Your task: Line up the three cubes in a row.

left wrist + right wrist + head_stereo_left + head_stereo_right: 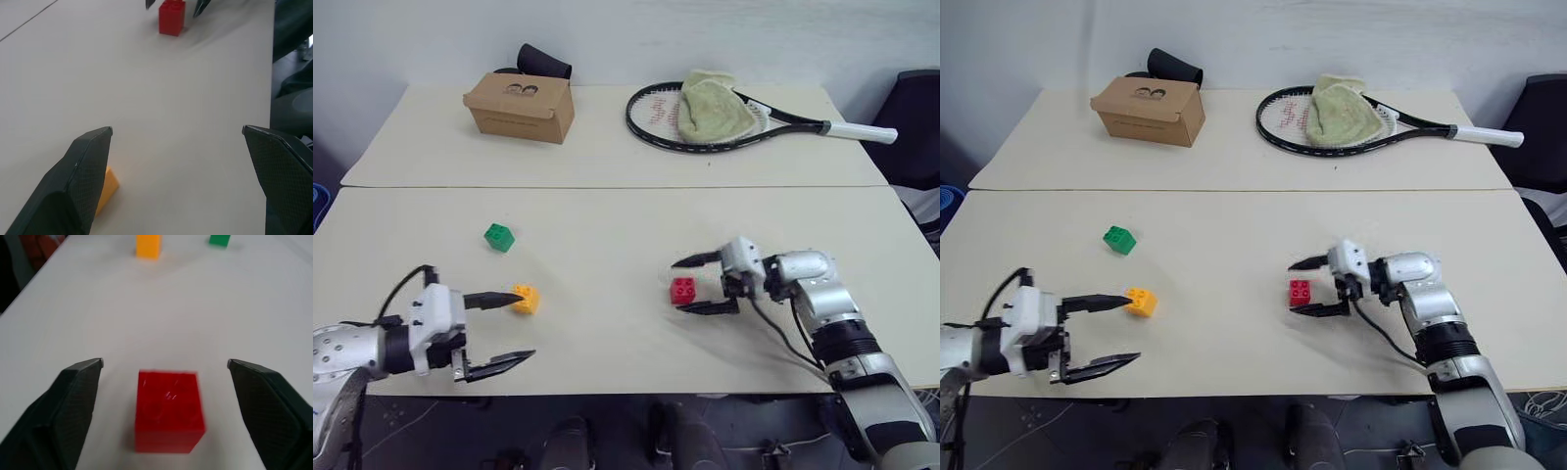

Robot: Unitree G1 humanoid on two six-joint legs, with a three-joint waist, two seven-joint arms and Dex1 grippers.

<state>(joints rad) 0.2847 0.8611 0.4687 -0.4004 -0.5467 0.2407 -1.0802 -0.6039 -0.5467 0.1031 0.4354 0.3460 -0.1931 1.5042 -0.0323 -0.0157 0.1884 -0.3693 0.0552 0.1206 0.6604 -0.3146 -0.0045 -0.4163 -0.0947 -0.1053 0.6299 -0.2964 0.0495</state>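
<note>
Had right hand spread around red cube, not pinching. Left hand spread beside yellow cube. Green cube apart; row unformed.

My bench is two pale cream tops set edge to edge, with a seam running across the frame above the middle. On the near top, the green cube sits at left of centre, the orange-yellow cube below and slightly right of it, and the red cube right of centre. On the far top, a cardboard box stands upper left, and a tennis racket lies upper right with a folded towel on its strings.
</note>
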